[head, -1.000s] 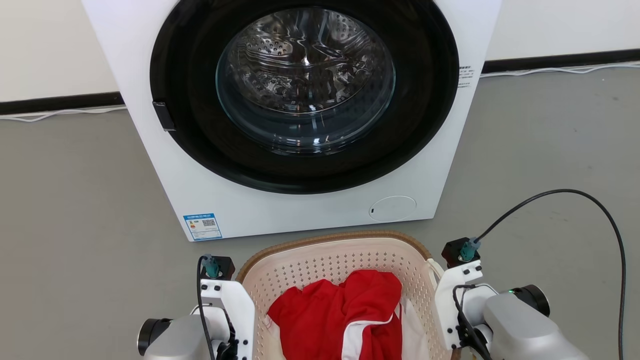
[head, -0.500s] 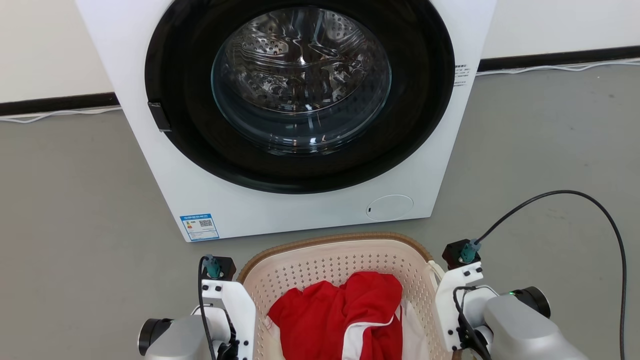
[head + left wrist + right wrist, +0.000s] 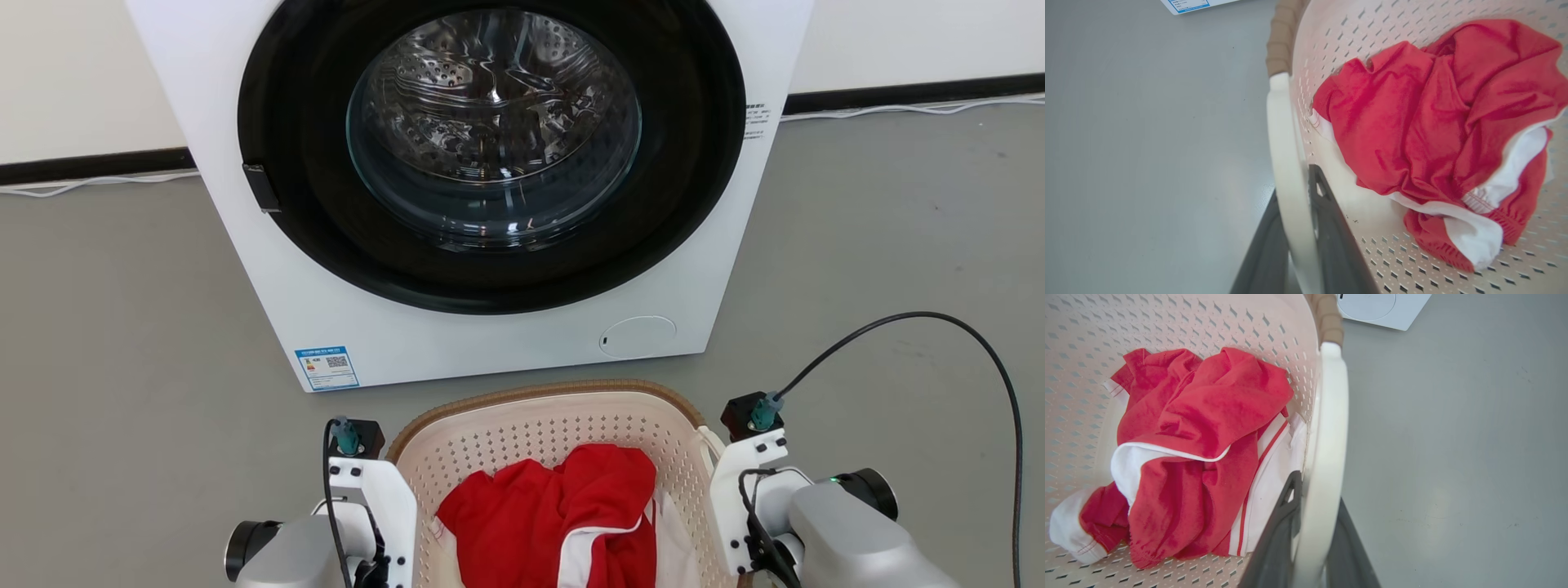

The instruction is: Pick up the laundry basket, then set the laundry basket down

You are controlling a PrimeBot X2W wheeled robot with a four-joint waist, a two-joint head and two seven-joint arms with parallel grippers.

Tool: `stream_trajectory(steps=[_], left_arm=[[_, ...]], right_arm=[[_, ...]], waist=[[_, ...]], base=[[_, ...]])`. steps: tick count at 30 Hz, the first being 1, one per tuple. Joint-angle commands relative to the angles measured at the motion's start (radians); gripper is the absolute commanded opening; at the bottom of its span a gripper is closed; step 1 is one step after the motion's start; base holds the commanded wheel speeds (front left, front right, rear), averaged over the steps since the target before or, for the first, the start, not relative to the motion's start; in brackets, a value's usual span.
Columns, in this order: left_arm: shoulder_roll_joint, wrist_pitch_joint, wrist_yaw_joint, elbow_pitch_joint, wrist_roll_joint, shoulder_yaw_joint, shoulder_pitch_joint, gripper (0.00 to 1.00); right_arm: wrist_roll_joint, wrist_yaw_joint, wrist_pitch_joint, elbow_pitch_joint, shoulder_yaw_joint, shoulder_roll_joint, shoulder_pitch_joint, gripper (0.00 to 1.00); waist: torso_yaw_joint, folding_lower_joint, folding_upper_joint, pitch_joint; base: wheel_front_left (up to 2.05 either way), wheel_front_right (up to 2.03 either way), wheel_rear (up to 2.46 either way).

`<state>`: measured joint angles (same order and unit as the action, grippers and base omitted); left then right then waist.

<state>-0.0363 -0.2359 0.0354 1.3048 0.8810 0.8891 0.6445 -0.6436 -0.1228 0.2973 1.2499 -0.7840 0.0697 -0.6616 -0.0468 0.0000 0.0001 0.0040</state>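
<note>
— Where's your laundry basket (image 3: 539, 392)?
— On the floor side of the washing machine (image 3: 326, 310), close to it, red garment (image 3: 555, 506) inside.
— Your grippers?
— Your left gripper (image 3: 1294, 192) pinches the left handle (image 3: 1284, 134); your right gripper (image 3: 1316, 490) pinches the right handle (image 3: 1333, 416).

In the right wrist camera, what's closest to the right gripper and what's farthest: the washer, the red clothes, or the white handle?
1. Handle: right between the right gripper's two fingers.
2. Red clothes: inside the basket, on that view's left.
3. Washer: at the view's top, past the basket's rim.
</note>
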Motion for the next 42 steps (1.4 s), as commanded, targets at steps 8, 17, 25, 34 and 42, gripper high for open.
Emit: stream_trajectory(steps=[8,17,25,34,42], left_arm=[[-0.014,0.022,0.003,-0.015,0.002,-0.005,0.048,0.00],[-0.024,0.042,-0.010,-0.015,-0.011,0.007,0.109,0.00],[-0.035,0.083,-0.035,-0.015,-0.030,0.018,0.182,0.00],[-0.032,0.151,-0.066,-0.027,-0.052,0.028,0.289,0.00],[-0.024,0.206,-0.086,-0.038,-0.062,0.035,0.367,0.00]], right_arm=[[-0.010,-0.008,-0.036,-0.038,-0.034,-0.019,-0.046,0.00],[-0.011,-0.008,-0.107,-0.033,-0.037,-0.019,-0.088,0.00],[0.001,-0.008,-0.202,-0.021,-0.039,-0.019,-0.123,0.00],[0.031,-0.008,-0.308,0.019,-0.018,-0.012,-0.202,0.00],[0.077,-0.008,-0.397,0.036,0.008,0.024,-0.282,0.00]], waist=[[0.004,0.0000,-0.0001,0.033],[0.018,0.0000,-0.0001,0.127],[0.034,0.0000,-0.0001,0.240],[0.059,0.0000,-0.0001,0.405],[0.078,0.0000,-0.0001,0.543]], base=[[0.00,0.00,0.00],[0.00,0.00,0.00],[0.00,0.00,0.00],[0.00,0.00,0.00],[0.00,0.00,0.00]])
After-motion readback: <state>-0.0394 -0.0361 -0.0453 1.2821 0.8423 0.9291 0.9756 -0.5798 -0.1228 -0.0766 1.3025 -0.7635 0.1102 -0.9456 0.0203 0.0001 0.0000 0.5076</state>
